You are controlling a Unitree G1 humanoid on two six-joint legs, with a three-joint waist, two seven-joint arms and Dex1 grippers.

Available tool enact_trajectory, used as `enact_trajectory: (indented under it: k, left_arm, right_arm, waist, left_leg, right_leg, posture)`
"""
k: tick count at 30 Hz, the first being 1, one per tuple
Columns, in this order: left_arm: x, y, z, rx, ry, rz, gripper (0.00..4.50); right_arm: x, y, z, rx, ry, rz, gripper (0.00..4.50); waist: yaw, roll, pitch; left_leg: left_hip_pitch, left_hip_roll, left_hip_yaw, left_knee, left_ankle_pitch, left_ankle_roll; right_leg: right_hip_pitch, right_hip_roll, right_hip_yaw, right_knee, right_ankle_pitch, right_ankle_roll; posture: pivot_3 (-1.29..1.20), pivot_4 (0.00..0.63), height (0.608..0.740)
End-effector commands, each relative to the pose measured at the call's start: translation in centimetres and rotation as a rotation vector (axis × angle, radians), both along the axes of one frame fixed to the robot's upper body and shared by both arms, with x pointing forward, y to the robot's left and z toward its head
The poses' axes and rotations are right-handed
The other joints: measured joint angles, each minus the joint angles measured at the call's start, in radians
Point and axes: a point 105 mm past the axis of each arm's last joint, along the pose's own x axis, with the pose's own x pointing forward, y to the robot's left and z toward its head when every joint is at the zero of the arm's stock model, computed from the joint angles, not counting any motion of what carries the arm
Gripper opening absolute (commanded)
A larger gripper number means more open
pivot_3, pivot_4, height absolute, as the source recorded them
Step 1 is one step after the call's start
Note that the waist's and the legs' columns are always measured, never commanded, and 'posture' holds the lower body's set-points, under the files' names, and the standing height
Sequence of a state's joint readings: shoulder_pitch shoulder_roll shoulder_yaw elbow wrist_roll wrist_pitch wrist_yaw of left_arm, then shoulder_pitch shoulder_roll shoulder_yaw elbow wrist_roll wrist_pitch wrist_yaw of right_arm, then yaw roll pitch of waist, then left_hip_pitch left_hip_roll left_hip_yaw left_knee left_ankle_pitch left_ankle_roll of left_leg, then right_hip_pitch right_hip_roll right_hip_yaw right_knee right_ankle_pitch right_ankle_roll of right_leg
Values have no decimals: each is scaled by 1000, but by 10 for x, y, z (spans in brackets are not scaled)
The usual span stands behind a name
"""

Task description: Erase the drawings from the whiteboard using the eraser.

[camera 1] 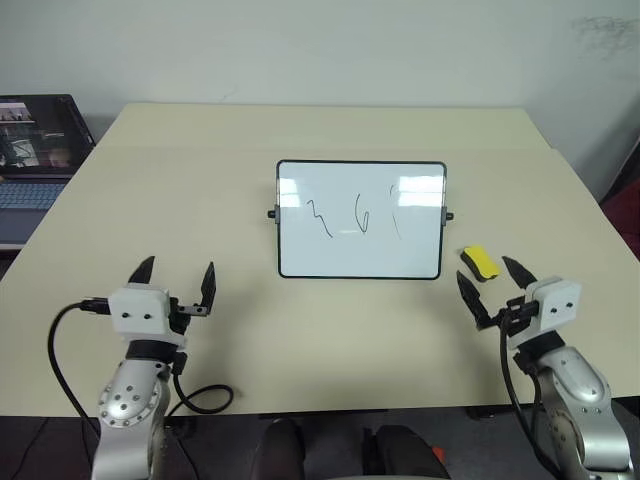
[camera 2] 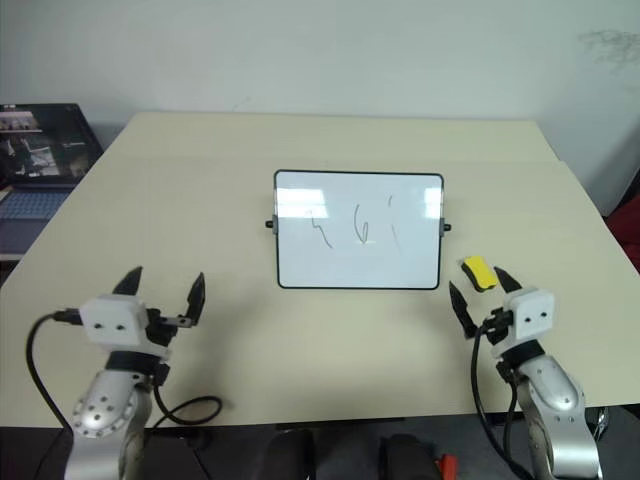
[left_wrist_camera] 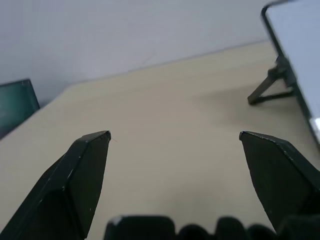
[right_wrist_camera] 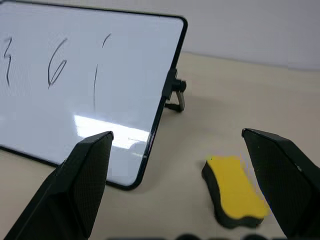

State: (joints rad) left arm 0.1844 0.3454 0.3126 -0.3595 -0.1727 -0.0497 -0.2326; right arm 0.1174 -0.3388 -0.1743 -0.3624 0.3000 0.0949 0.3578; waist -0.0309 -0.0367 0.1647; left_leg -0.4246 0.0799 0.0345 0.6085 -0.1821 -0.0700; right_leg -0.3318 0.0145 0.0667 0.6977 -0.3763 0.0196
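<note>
The whiteboard (camera 1: 361, 220) stands propped at the middle of the beige table, black-framed, with three thin dark drawings (camera 1: 362, 218) across its centre. To its right lies the small yellow eraser (camera 1: 481, 262), flat on the table with its dark underside down. My right gripper (camera 1: 490, 283) hovers open just in front of the eraser, which lies apart from its fingers; the right wrist view has the eraser (right_wrist_camera: 235, 192) between and beyond the two open fingers. On the near left of the table my left gripper (camera 1: 176, 274) stands open and empty, well away from the board.
A laptop (camera 1: 35, 150) sits on a lower surface off the table's left edge. A black cable (camera 1: 200, 400) loops over the near table edge by my left arm. A white wall rises behind the table.
</note>
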Motion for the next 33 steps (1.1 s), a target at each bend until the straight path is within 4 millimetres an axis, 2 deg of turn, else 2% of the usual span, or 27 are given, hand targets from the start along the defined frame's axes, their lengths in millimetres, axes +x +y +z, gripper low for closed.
enact_trajectory:
  k: [1,4,8,10,13,16,20,25,33]
  left_arm:
    - [2,-14,23,39,-35,-142,4500]
    - [9,-38,29,52,28,-355,4500]
    - [6,-53,32,38,134,-534,4500]
    - [2,-59,32,61,189,-613,4500]
    - [-10,-77,32,117,289,-783,4500]
    - [-18,-89,34,161,349,-898,4500]
    - [-23,-98,35,218,398,-1005,4500]
    - [-15,-105,44,230,361,-1040,4500]
    - [-10,-118,46,235,334,-1088,4500]
  right_arm:
    - [10,2,16,24,7,-5,4451]
    - [25,-2,22,0,92,2,4451]
    - [34,-5,33,9,140,23,4451]
    - [37,-2,40,-20,148,54,4451]
    - [42,-10,46,-5,220,74,4451]
    - [44,-20,43,-28,319,80,4451]
    - [47,-29,30,-87,461,76,4451]
    - [54,-41,13,-120,588,7,4451]
    - [73,-46,5,-187,603,-6,4451]
  waist:
    - [0,0,0]
    - [1,0,1]
    - [0,0,1]
    - [-1,1,2]
    - [-2,2,2]
    - [-2,1,3]
    - [-1,2,4]
    - [-1,2,4]
    - [-2,3,4]
  left_leg:
    - [0,0,0,0,0,0]
    - [-1,-1,0,0,0,0]
    - [-1,0,1,0,0,0]
    - [-1,0,1,-1,0,0]
    - [-2,0,2,0,0,0]
    - [-2,0,2,0,0,0]
    - [-2,0,2,0,0,0]
    - [-2,0,2,0,0,1]
    - [-3,0,3,0,0,1]
  right_leg:
    - [0,0,0,0,0,0]
    - [-1,0,1,0,0,0]
    - [-1,0,1,-1,0,1]
    - [-2,0,1,-1,0,1]
    - [-3,0,3,-1,0,1]
    - [-2,0,2,-2,0,1]
    - [-2,0,2,-2,0,1]
    - [-3,0,3,-2,0,1]
    - [-4,1,4,-4,0,1]
  posture:
    - [0,150,740]
    - [0,150,740]
    - [0,150,740]
    - [0,150,740]
    - [0,150,740]
    - [0,150,740]
    - [0,150,740]
    - [0,150,740]
    - [0,150,740]
